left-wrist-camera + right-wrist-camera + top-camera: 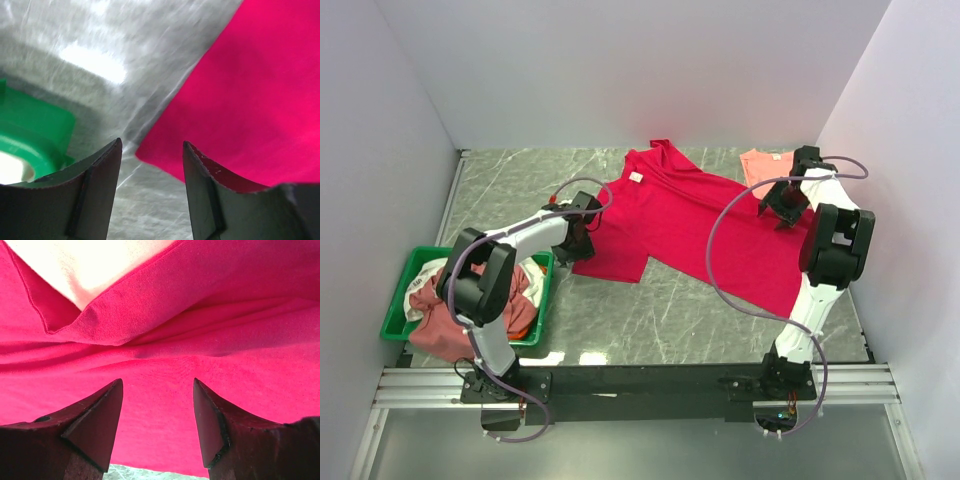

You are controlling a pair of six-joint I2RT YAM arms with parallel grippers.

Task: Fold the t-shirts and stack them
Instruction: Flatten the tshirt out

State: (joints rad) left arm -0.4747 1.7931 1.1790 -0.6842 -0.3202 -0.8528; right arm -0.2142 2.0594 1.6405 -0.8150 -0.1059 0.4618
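Note:
A crimson-red t-shirt [690,215] lies spread on the marble table, collar to the left. A folded salmon-pink t-shirt [762,163] lies at the back right, partly under the red one's edge. My left gripper [582,232] is open at the red shirt's left sleeve corner; the left wrist view shows that corner [250,90] just ahead of the jaws, with bare table between them. My right gripper [782,203] is open just above the red shirt's body near the hem; the right wrist view shows red cloth folds [190,340] and pale pink cloth [95,265] beyond.
A green plastic tray [408,285] at the left front holds a heap of dusty rose, white and orange t-shirts [450,320]. Its corner shows in the left wrist view [35,130]. White walls close in the table on three sides.

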